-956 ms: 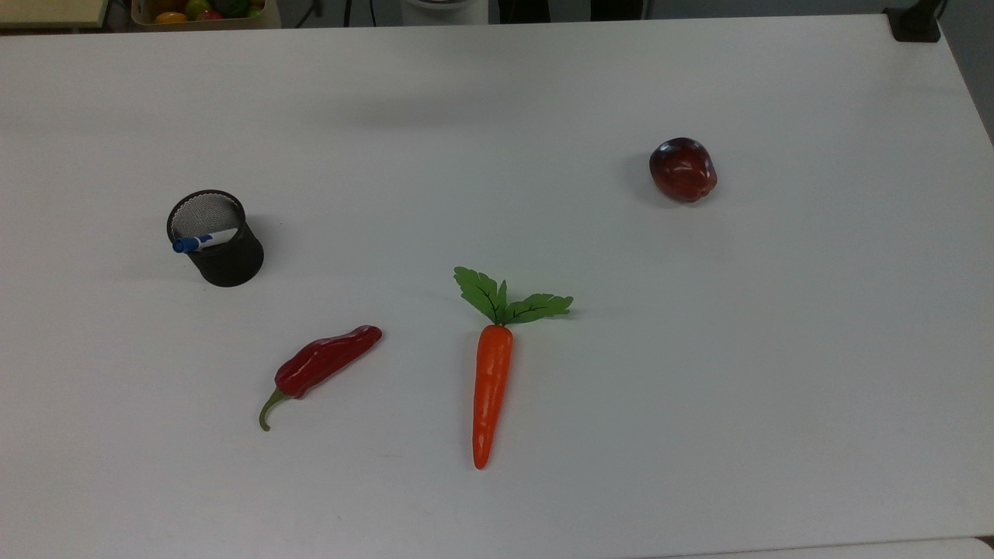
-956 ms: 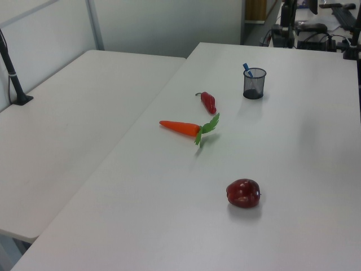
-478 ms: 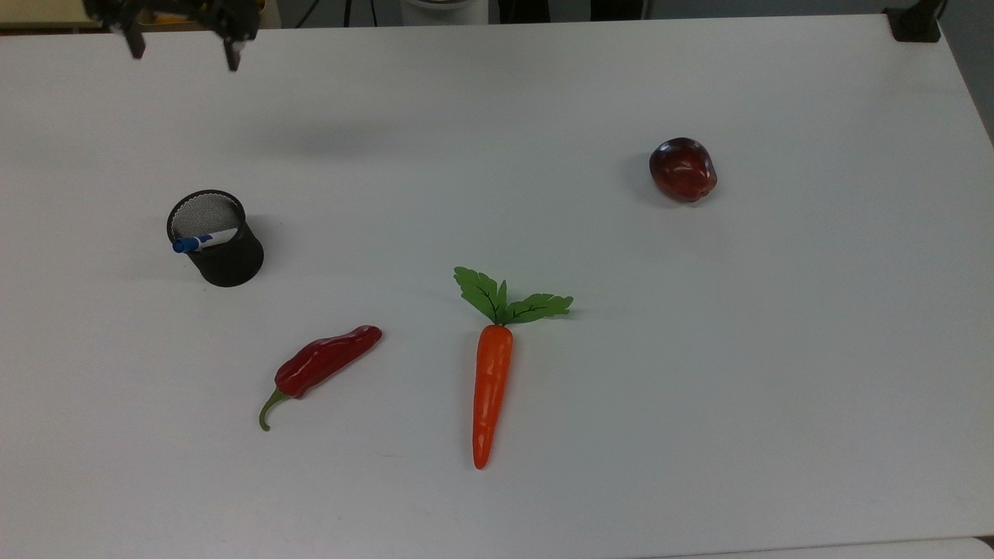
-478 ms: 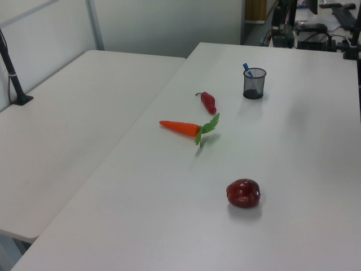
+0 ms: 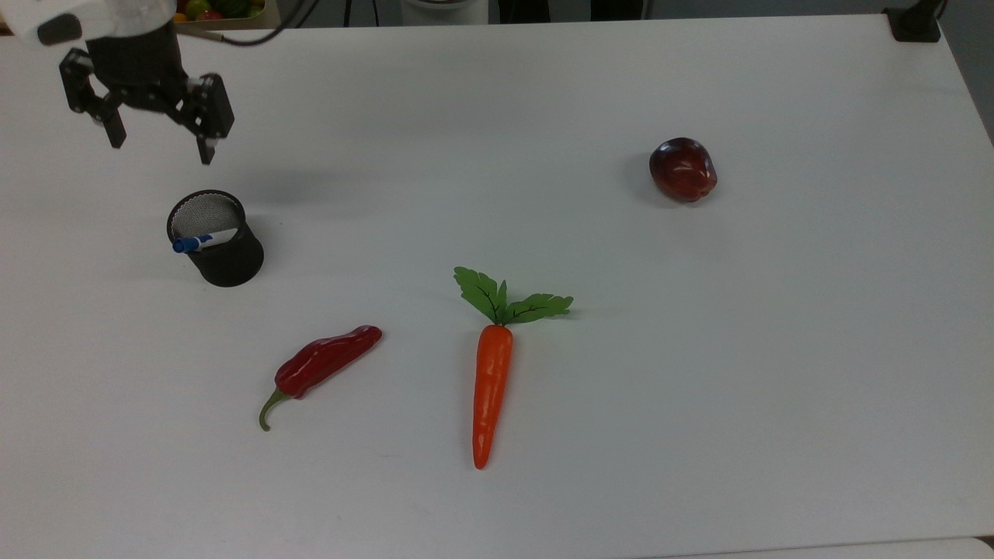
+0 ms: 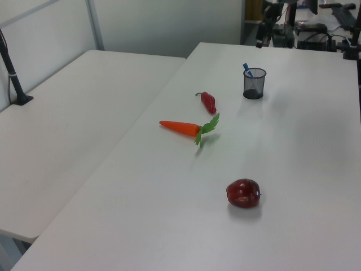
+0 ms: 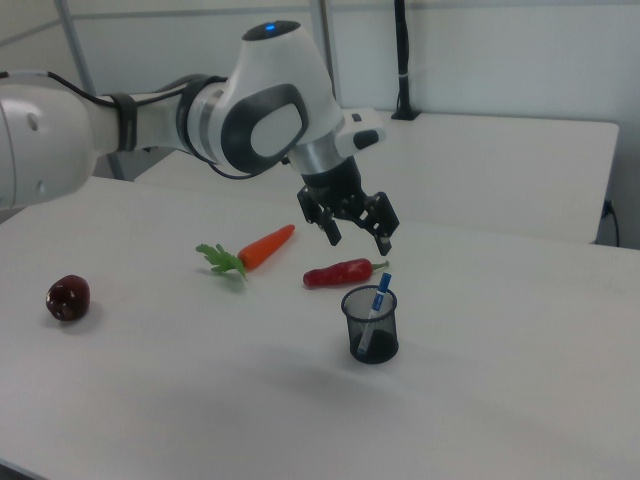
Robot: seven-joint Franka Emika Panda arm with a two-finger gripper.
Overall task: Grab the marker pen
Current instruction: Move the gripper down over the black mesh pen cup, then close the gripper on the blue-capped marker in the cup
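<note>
- Bare tabletop (image 5: 543, 116) surrounds the mesh cup (image 5: 221, 252) on all sides.
- The chili (image 5: 326, 363) lies nearest the cup, apart from it.
- The carrot (image 5: 491, 388) and apple (image 5: 682, 170) lie well clear.

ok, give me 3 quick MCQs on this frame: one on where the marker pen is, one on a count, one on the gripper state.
1. Where is the marker pen?
A. Lying flat on the table
B. Standing in the black mesh cup
C. Held in the gripper

2. How many food items lie on the table?
A. Three
B. Two
C. Five

3. What is the gripper's state?
A. Shut on the marker pen
B. Shut and empty
C. Open and empty

Answers:
1. B: the marker pen leans inside the black mesh cup, blue cap sticking above the rim.
2. A: the red chili pepper, the carrot and the dark red apple lie on the table.
3. C: the gripper hangs above the cup with its fingers spread apart and nothing between them.
</note>
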